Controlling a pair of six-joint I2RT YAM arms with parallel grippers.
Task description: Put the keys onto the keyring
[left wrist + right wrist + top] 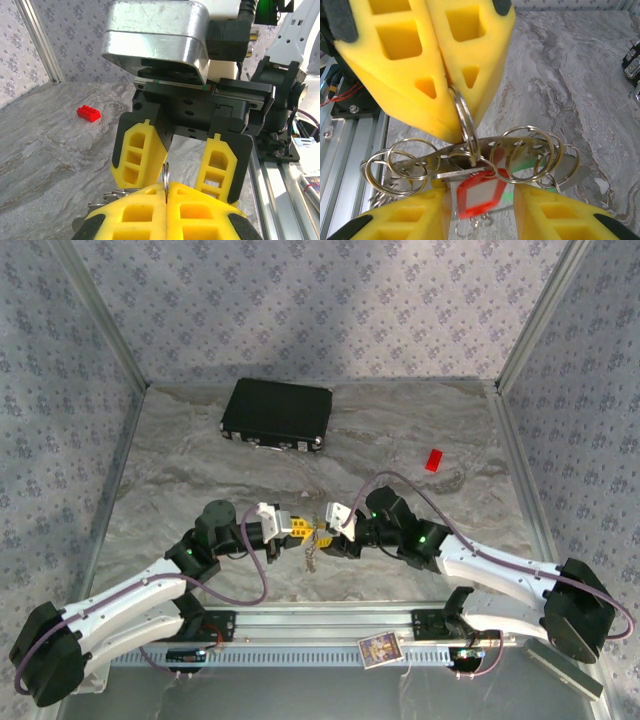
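Both grippers meet above the table's near middle. My left gripper (pixel 296 528) (pixel 166 189) is shut on the keyring (pixel 464 117) (pixel 166 175), a silver split ring pinched edge-on between its yellow tips. A curved metal strip (pixel 485 145) carrying several smaller rings hangs from that ring. The keys dangle below it (pixel 312 558). One has a red-and-white tag (pixel 482 192); a green tag (pixel 525 165) shows behind the rings. My right gripper (pixel 482 202) faces the left one and is open, its fingers (pixel 137 152) either side of the red-and-white tag.
A black case (pixel 277 414) lies at the back of the table. A red brick (pixel 433 460) (pixel 89 113) sits at the right. The aluminium rail (pixel 320 625) with a small card (pixel 380 649) runs along the near edge. Patterned walls close in three sides.
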